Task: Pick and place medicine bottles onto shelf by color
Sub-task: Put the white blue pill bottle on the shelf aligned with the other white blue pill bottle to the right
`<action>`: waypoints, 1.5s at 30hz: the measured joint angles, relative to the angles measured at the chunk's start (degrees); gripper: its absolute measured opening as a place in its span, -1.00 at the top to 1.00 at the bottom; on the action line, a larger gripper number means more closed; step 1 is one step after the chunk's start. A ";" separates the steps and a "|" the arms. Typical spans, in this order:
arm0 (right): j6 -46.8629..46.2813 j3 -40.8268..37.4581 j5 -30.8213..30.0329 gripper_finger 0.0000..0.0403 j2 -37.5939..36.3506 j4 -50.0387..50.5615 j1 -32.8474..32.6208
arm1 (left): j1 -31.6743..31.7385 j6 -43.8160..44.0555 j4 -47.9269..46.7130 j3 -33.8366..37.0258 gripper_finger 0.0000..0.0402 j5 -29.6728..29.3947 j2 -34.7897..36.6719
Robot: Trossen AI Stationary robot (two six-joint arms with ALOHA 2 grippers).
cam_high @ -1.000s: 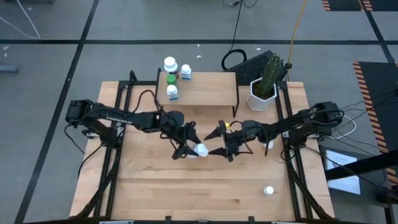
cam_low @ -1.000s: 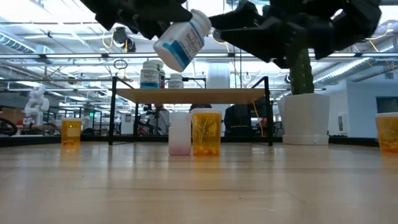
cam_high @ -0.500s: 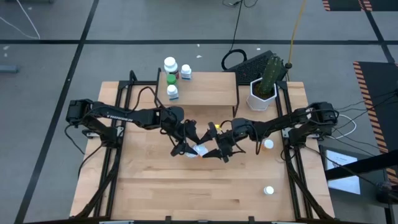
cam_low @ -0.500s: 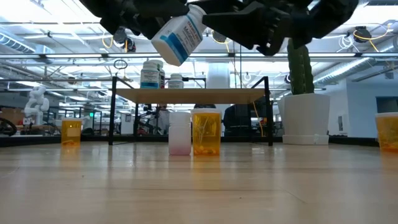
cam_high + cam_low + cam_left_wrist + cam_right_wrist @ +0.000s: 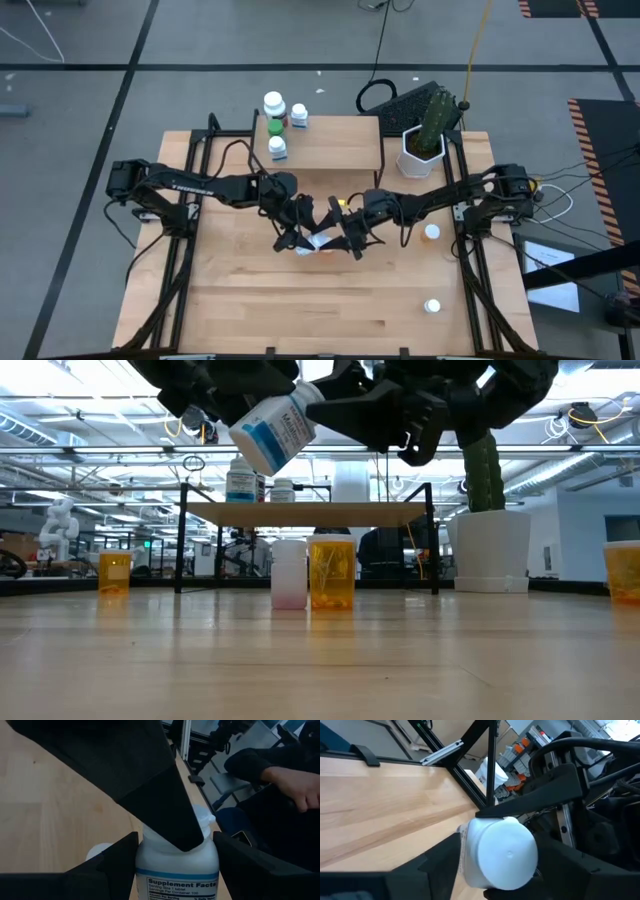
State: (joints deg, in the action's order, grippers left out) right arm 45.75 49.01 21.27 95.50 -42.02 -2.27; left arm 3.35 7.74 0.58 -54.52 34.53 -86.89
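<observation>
The big table [image 5: 250,300] fills the middle of the high view, with the shelf [image 5: 335,140] near its top. In the middle, the left gripper [image 5: 301,232] squeezes a tilted white bottle [image 5: 268,432] up in the air. The right gripper [image 5: 345,232] has its fingers around the cap, not yet tight.

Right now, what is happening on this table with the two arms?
The left gripper holds a white bottle with a blue label in the air above the middle of the table. The right gripper is at the bottle's cap end, jaws around the cap. It looks like a handover. Four bottles stand on the shelf; others wait on the table.
</observation>
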 joint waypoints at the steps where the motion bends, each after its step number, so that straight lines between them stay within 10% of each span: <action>1: -0.01 0.02 -0.03 -0.14 -0.01 0.28 0.01 | 0.00 0.09 -0.03 0.00 -0.22 0.00 0.00; 17: -4.30 0.08 -3.69 0.11 -2.95 7.36 0.90 | 0.04 2.77 -1.01 -0.04 -0.26 -4.33 -0.04; 30: -9.23 9.73 -6.87 0.11 -6.17 35.07 2.37 | 0.00 -1.16 -5.36 -0.11 -0.82 -12.90 0.11; 37: -7.96 20.82 -26.64 0.11 -6.14 51.66 4.05 | -0.74 4.32 -26.85 -0.04 -0.92 -36.38 4.06; 45: -6.50 37.55 -33.25 0.11 -4.51 60.68 12.62 | -4.63 10.79 -35.60 -0.02 -0.92 -52.91 8.11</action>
State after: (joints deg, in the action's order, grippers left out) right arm 39.25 86.56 -11.98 90.99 18.66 10.35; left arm -1.28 18.53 -35.02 -54.54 -18.38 -78.78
